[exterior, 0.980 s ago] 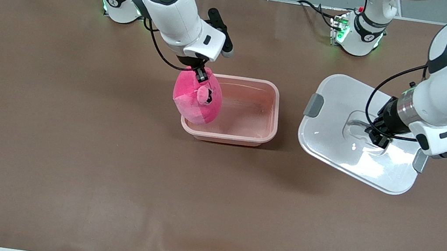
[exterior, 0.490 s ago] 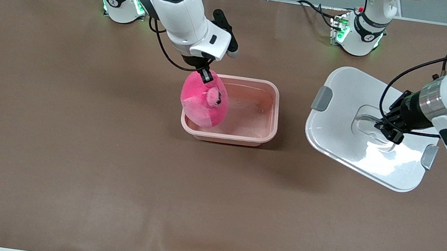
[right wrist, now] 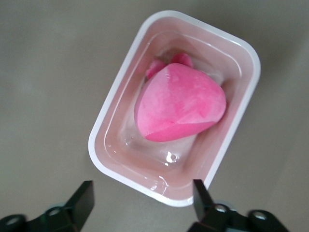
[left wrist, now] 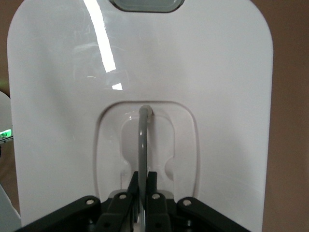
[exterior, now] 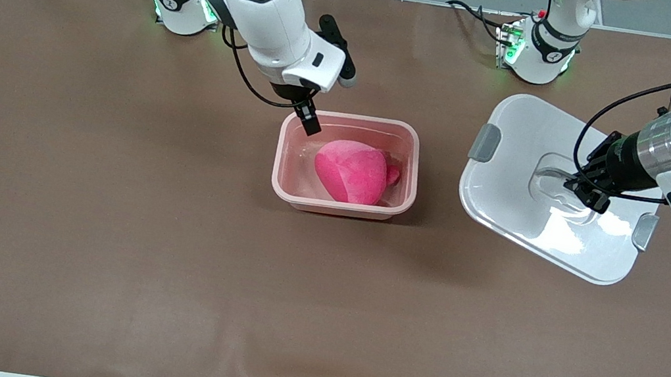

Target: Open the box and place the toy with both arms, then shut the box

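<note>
The brown table (exterior: 105, 214) carries everything. The white lid (exterior: 507, 194) hangs tilted above its left-arm end, held up by the left gripper (exterior: 582, 191), whose fingers are clamped on the thin grey handle (left wrist: 142, 145). Near the middle sits the pink box (exterior: 410, 180), uncovered, with the pink toy (exterior: 351, 171) lying inside it. The right gripper (right wrist: 145, 198) hovers over the box's edge, fingers spread wide and empty.

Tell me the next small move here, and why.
Probably the left gripper should carry the lid over the box, once the right gripper lifts clear. The toy already lies inside the open box, the right jaws stand open above its rim, and the left jaws are shut on the lid's handle.
</note>
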You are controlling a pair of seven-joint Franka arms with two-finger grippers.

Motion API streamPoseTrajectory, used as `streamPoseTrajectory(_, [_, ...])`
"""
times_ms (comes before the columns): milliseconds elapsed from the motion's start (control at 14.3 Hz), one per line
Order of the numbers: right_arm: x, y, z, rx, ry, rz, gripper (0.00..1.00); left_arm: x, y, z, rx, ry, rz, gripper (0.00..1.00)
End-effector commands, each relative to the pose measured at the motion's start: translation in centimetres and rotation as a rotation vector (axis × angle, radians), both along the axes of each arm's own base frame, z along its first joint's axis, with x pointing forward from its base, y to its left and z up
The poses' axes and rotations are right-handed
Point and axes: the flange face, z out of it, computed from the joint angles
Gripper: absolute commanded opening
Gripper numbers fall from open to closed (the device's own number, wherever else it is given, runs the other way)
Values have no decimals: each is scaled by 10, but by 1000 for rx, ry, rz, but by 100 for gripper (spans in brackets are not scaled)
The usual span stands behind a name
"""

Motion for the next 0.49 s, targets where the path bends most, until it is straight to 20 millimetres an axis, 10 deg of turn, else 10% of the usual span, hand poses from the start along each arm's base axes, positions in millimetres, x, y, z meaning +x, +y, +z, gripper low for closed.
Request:
streamPoseTrajectory(0, [9,-34,20,-39,17,-133,100,-7,2,15,-20,5,-12,0])
streamPoseTrajectory(420, [41,-108,28,-147,57,-642,100,-9,-10,14,-28,14,12,0])
